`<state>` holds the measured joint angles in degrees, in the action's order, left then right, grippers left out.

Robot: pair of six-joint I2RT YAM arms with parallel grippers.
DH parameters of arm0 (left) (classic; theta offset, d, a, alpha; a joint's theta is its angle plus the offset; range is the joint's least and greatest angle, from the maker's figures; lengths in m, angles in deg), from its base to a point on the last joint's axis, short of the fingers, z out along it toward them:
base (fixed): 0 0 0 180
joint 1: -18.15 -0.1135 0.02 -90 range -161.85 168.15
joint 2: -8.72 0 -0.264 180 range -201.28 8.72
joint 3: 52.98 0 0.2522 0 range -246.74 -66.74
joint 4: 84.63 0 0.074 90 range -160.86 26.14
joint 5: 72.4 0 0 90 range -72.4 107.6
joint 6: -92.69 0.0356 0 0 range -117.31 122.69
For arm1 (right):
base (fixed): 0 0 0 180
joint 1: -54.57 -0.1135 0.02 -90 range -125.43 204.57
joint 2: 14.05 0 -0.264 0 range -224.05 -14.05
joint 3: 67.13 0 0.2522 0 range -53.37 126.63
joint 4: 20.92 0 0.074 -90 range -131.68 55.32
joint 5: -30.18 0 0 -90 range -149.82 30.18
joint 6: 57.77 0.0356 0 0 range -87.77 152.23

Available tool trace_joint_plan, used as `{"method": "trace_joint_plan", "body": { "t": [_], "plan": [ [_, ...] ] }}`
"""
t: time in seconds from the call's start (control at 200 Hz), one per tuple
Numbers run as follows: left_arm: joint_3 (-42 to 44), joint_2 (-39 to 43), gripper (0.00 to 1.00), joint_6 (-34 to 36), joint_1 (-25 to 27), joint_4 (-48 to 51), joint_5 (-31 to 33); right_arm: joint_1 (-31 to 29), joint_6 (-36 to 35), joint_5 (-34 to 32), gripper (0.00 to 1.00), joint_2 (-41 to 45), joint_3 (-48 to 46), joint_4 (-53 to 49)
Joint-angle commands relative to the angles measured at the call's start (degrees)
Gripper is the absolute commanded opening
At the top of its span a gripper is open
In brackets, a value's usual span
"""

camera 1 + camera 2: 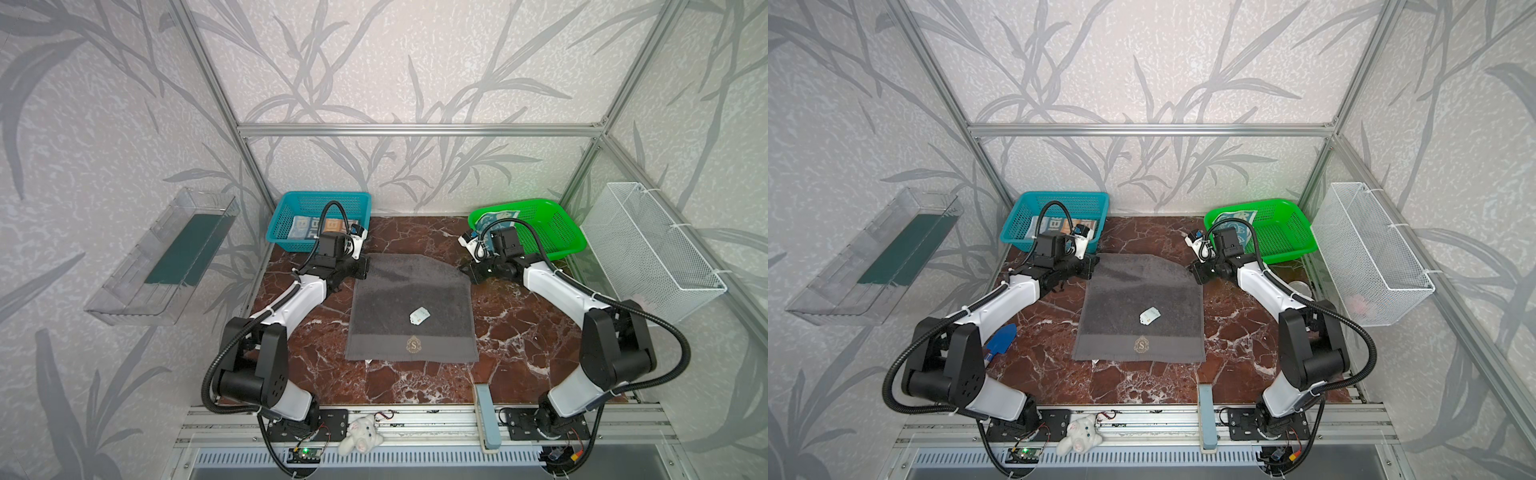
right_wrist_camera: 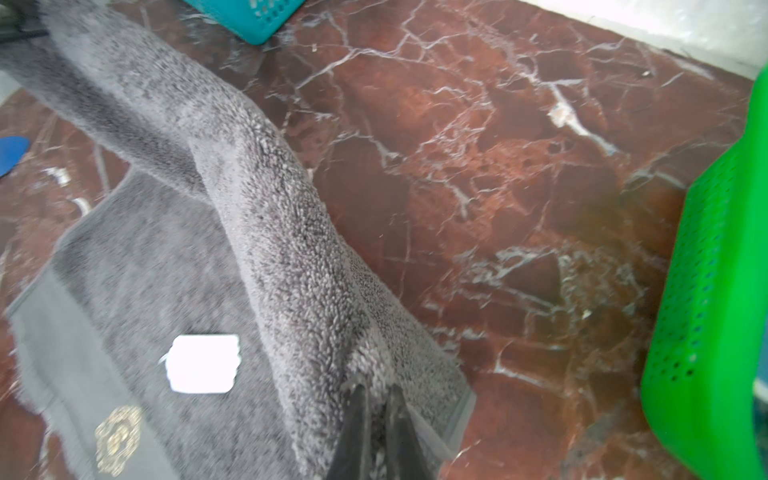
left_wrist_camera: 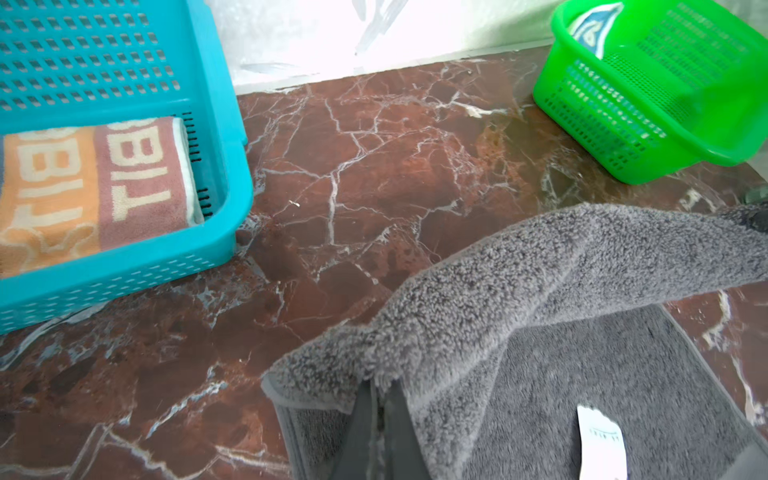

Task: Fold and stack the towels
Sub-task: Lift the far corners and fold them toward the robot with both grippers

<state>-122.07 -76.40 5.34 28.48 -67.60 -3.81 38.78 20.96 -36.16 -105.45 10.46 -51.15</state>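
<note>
A dark grey towel (image 1: 411, 316) with a gold crest (image 1: 413, 344) and a white tag (image 1: 419, 316) lies in the middle of the marble table; it shows in both top views. Its far edge is raised. My left gripper (image 3: 381, 384) is shut on the far left corner, and my right gripper (image 2: 376, 386) is shut on the far right corner. Between them the lifted edge sags. An orange lettered towel (image 3: 83, 187) lies folded in the blue basket (image 1: 291, 208). A teal towel (image 1: 494, 218) sits in the green basket (image 1: 557, 232).
A white wire basket (image 1: 648, 249) hangs on the right wall and a clear tray (image 1: 158, 257) on the left wall. A blue scoop (image 1: 1000, 338) lies by the left arm. A white plush toy (image 1: 359, 434) and a light blue bar (image 1: 486, 415) rest at the front rail.
</note>
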Motion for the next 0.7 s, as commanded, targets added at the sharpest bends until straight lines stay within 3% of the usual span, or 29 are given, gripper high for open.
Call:
{"method": "trace_joint_plan", "body": {
  "t": [0.0,0.245,0.405,0.695],
  "plan": [
    [3.74,5.16,0.0,5.69,-0.24,-2.23,-1.17,0.06,-1.84,2.6,0.0,5.92,-4.3,2.96],
    [10.44,12.85,0.0,10.16,-0.13,-5.74,6.89,0.06,-3.66,2.28,0.0,13.87,-10.27,2.29],
    [14.14,15.54,0.0,11.97,0.13,-6.71,2.67,-0.07,-1.94,3.77,0.0,16.89,-13.86,2.63],
    [20.98,21.44,0.0,12.11,0.4,-4.03,2.6,-1.86,-0.27,4.08,0.0,21.02,-19.71,1.55]
  ]
}}
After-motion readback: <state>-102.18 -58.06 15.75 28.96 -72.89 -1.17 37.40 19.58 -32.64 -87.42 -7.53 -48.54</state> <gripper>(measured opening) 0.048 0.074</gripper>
